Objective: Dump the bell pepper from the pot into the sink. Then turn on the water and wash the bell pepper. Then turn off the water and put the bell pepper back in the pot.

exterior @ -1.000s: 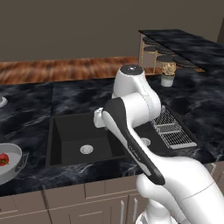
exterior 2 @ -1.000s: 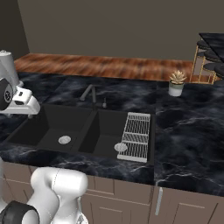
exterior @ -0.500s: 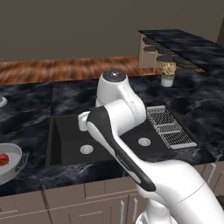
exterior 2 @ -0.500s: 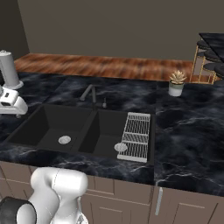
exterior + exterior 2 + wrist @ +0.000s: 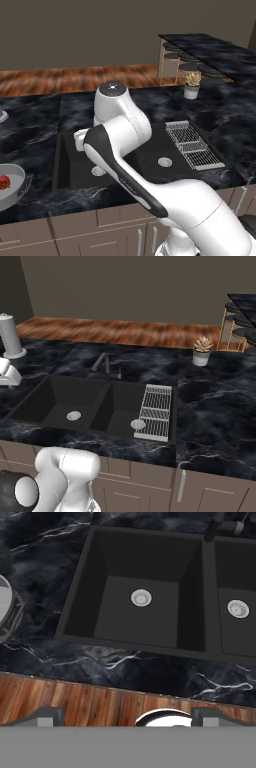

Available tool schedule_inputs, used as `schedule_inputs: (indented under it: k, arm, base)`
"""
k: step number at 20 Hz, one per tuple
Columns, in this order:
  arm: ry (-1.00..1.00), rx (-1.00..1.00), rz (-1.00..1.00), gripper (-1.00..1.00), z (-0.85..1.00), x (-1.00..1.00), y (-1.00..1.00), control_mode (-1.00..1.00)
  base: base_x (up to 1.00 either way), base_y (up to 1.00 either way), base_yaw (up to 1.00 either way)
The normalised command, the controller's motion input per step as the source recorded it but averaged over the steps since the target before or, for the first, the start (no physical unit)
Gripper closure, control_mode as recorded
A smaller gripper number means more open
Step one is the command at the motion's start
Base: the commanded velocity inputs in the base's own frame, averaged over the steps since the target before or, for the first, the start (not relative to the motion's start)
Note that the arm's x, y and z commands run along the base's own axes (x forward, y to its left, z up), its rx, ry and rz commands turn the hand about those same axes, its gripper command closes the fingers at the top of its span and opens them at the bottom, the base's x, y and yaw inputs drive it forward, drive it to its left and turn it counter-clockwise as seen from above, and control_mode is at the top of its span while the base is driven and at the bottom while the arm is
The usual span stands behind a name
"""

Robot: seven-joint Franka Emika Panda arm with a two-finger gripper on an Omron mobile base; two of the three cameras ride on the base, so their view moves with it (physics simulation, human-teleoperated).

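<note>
Far left in the left base view, the pot (image 5: 9,186) sits on the dark marble surface (image 5: 35,130), well to the left of the sink, with the bell pepper (image 5: 4,182) lying inside it against the pale lining, so the very first step, the dump, is not yet done. In the hand view the pot's rim and one small handle show at the left edge, beside the sink's left basin. Moving right, the sink (image 5: 75,165) shows both black basins dry, a silver drain in each, nothing red in either. The arm leans leftward over the basin, and the gripper (image 5: 122,716) has its two finger tips spread wide at the bottom of the hand view, nothing between them (a shiny round thing on the wooden floor shows through the gap, but that is far beyond the tips). So this reads as the approach: reaching across for the pot, hand empty. Further right, the faucet (image 5: 103,363) stands behind the divider, no water running, and the ribbed drying rack (image 5: 156,411) lies over the right basin's far side. The next move, I'd judge, calls for getting those wide jaws down around the pot's rim or near handle, gripping firmly, then carrying and tipping it over the left basin (a shallow pot should spill easily).
</note>
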Motion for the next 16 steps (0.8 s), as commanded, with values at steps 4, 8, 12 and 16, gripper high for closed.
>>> schedule_inputs:
  k: [4,8,12,16]
  arm:
    - [0.0,0.0,0.0,-1.0,0.0,0.2,0.23,-1.0]
    - [0.0,0.0,0.0,-1.0,0.0,0.25,0.22,-1.0]
    - [0.0,0.0,0.0,-1.0,0.0,0.25,0.31,-1.0]
    - [0.0,0.0,0.01,-1.0,-0.07,0.23,0.41,-1.0]
  base:
    - [0.0,0.0,0.0]
    - [0.0,0.0,0.0]
    - [0.0,0.0,0.0]
    - [0.0,0.0,0.0]
